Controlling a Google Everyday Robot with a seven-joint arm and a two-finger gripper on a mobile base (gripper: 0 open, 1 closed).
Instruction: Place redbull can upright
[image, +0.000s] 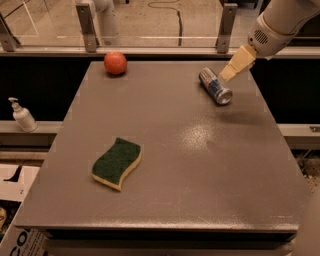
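Jaws just beside redbull can (215, 86), lying flat

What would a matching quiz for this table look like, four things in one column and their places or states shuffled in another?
1 redbull can
2 green sponge
3 round red object
4 gripper

A near left of table
B by the can's right side
C lying on its side
D far edge, left of centre

Pairs: 1-C, 2-A, 3-D, 4-B
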